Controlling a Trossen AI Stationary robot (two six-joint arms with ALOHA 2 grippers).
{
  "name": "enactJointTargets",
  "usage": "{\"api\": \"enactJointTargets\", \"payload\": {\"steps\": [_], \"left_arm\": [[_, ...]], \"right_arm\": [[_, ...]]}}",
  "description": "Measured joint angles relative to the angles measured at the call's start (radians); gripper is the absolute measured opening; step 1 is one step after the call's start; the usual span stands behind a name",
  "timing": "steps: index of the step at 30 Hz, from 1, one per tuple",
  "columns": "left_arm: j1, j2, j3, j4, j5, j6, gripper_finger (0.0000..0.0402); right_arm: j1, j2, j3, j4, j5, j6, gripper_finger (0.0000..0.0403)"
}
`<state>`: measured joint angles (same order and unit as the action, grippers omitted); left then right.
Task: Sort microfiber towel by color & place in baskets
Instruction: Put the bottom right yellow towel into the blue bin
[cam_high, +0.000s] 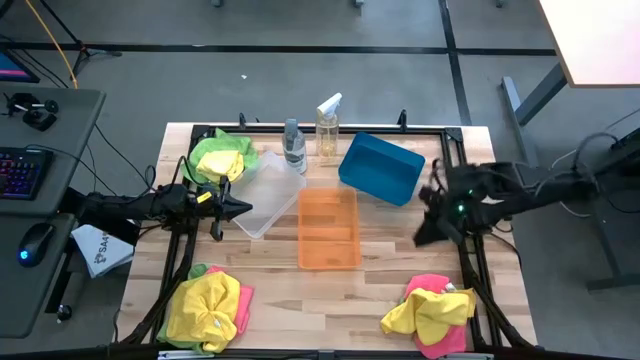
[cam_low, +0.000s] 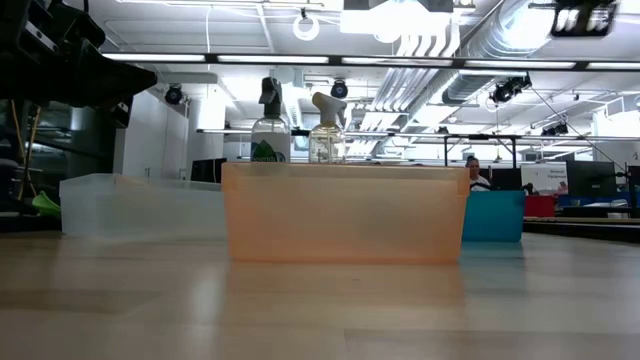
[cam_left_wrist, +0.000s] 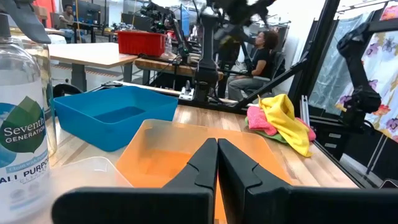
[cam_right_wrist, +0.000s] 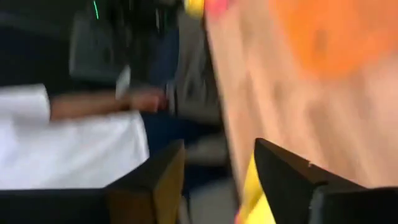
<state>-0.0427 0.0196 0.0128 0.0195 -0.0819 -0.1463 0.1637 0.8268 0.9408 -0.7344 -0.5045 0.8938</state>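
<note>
My left gripper (cam_high: 238, 208) is shut and empty, level above the near left side of the clear bin (cam_high: 265, 190); its own view shows the fingers (cam_left_wrist: 217, 155) closed together. My right gripper (cam_high: 424, 233) is open and empty, right of the orange bin (cam_high: 328, 228) and above the table; its own view (cam_right_wrist: 217, 171) is blurred. The teal bin (cam_high: 381, 168) sits askew at the far right. Towels lie in three heaps: lime green with yellow at the far left (cam_high: 222, 158), yellow with pink at the near left (cam_high: 207, 308), and pink with yellow at the near right (cam_high: 430, 312).
Two spray bottles (cam_high: 293, 146) (cam_high: 327, 126) stand behind the bins at the far edge. A dark frame (cam_high: 470, 265) runs along the table's sides. A person (cam_left_wrist: 261, 53) sits beyond the table. Bare wood lies between the near heaps.
</note>
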Motion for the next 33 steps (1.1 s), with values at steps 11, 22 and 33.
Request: {"api": "enactJointTargets", "payload": {"steps": [11,22,33], "left_arm": [[0.0,0.0,0.0,0.0,0.0,0.0,0.0],[0.0,0.0,0.0,0.0,0.0,0.0,0.0],[0.0,0.0,0.0,0.0,0.0,0.0,0.0]], "right_arm": [[0.459,0.369,0.177,-0.237,0.108,0.383,0.0222],[0.538,0.687,0.179,-0.291,0.113,0.541,0.0222],[0.538,0.744,0.179,-0.248,0.139,0.573,0.0199]]}}
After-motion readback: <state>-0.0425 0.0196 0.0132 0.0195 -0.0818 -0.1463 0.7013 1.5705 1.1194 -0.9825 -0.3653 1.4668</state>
